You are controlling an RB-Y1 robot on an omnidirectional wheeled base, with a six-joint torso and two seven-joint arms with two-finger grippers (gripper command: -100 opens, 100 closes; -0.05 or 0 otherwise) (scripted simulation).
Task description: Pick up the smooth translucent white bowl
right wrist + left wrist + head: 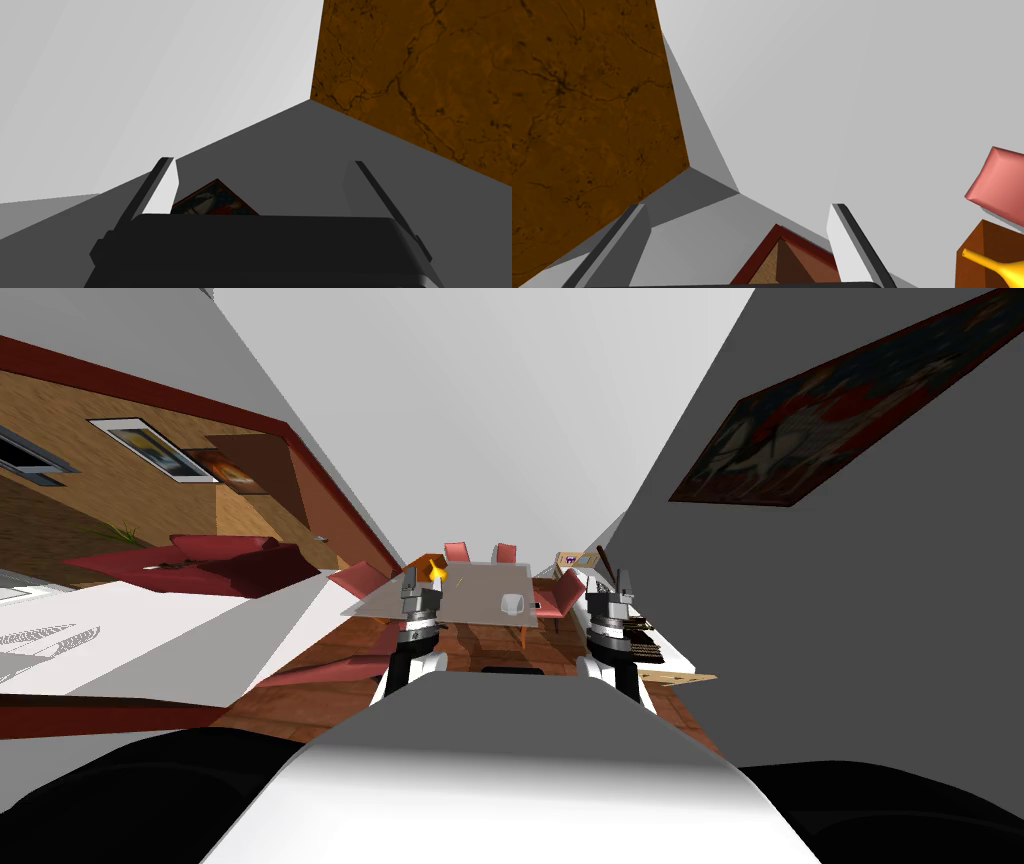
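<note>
Left end effector (pixel 737 207) and right end effector (pixel 262 162) gape empty. The bowl (pixel 513 604) sits well away; driving in may clip a chair (pixel 566 592).

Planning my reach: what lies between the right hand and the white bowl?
Head view: a red chair, then a small dark thing on the table beside the bowl.

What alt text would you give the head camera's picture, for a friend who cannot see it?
A small white bowl sits on a grey table ringed by pink chairs, some way ahead of the robot. The left gripper and right gripper are held up on either side, both open and well short of the bowl.
</note>
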